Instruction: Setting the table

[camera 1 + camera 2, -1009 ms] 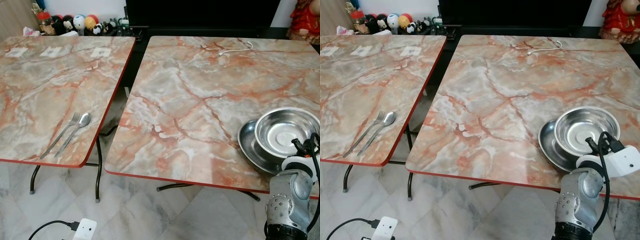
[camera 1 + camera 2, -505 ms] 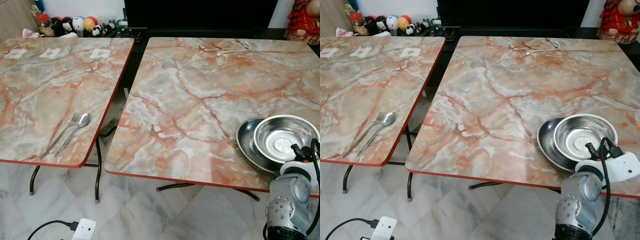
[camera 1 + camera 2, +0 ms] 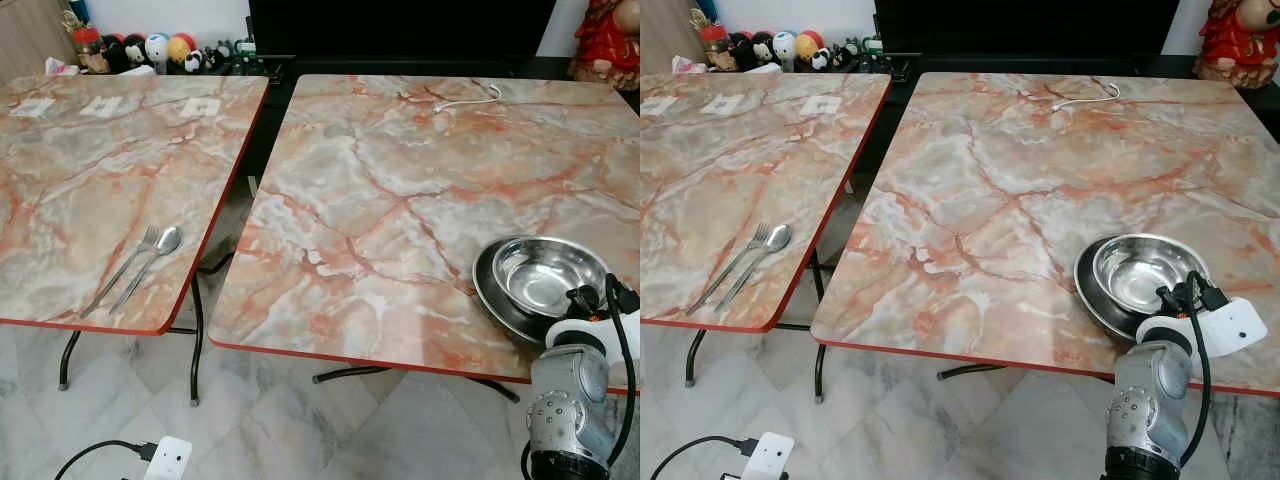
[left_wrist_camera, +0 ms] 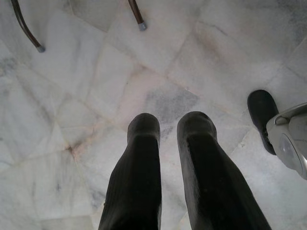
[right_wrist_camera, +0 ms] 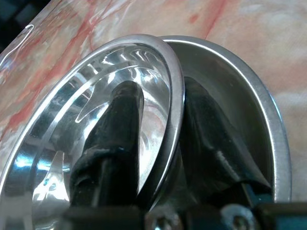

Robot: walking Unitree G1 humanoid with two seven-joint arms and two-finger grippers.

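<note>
A steel bowl (image 3: 540, 275) rests in a wider steel plate (image 3: 487, 290) at the near right corner of the right marble table (image 3: 400, 200). My right gripper (image 5: 160, 88) is shut on the bowl's rim, one finger (image 5: 122, 110) inside the bowl (image 5: 96, 96) and the other between the bowl and the plate (image 5: 268, 110). A fork (image 3: 125, 265) and a spoon (image 3: 160, 245) lie side by side near the front edge of the left table (image 3: 90, 170). My left gripper (image 4: 169, 125) hangs over the floor, its fingers close together with nothing between them.
A gap with the tables' legs separates the two tables. A white cable (image 3: 465, 100) lies at the right table's far side. My left gripper's white housing with a black cord hangs over the tiled floor. Toys (image 3: 150, 45) and a red figure (image 3: 605, 40) stand behind.
My right gripper has brought the bowl down and a little left, from raised over the plate's right side to resting in the plate. The camera shifted slightly.
</note>
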